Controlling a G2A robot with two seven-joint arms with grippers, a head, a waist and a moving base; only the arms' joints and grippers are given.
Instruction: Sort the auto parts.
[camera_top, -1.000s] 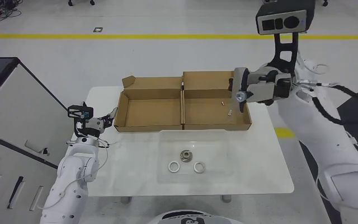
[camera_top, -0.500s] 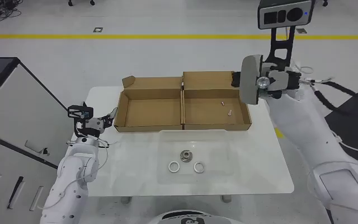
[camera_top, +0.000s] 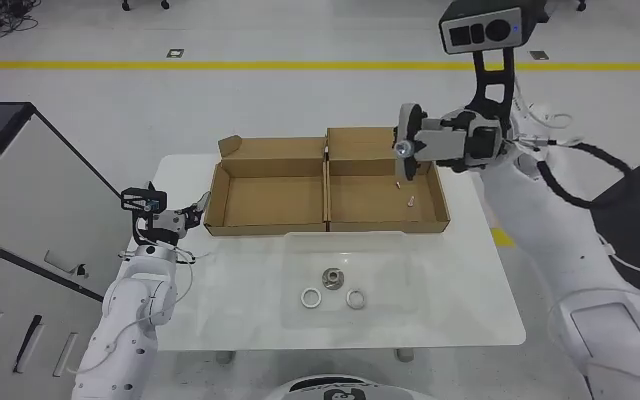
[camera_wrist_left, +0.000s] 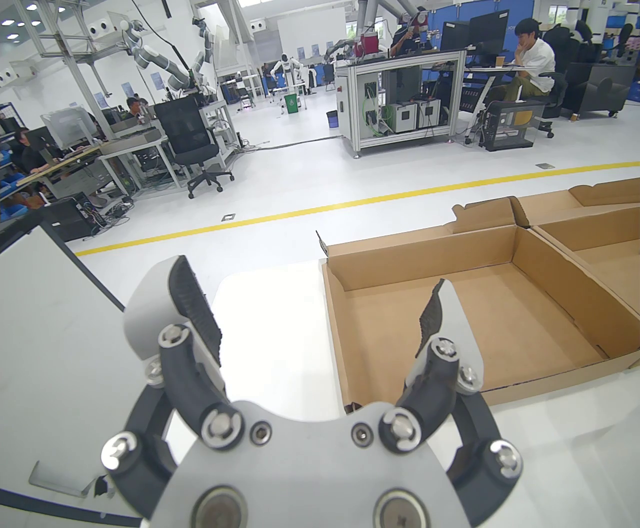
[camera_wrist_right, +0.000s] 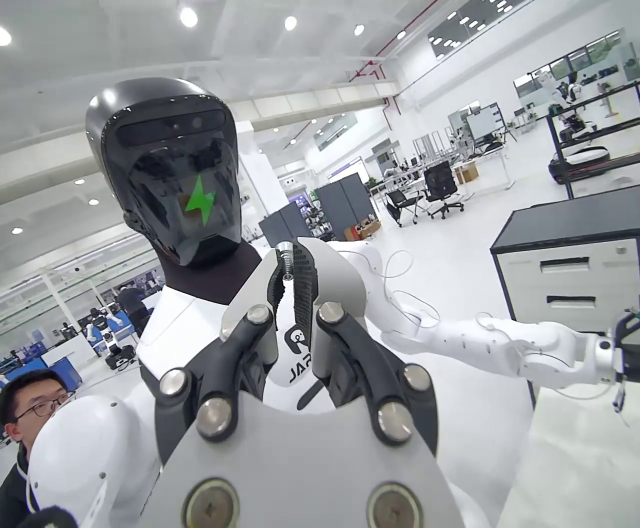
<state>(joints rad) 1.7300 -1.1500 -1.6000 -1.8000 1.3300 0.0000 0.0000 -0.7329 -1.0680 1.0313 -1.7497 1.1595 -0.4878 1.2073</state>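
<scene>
The right gripper points upward over the rear part of the right cardboard box, its fingers almost closed and pinching a small threaded metal bolt at their tips, while two small screws lie on the floor of that box. The left gripper is wide open and holds nothing, just beside the outer wall of the left cardboard box. In the clear tray near the front of the table lie a flanged metal part and two white rings
</scene>
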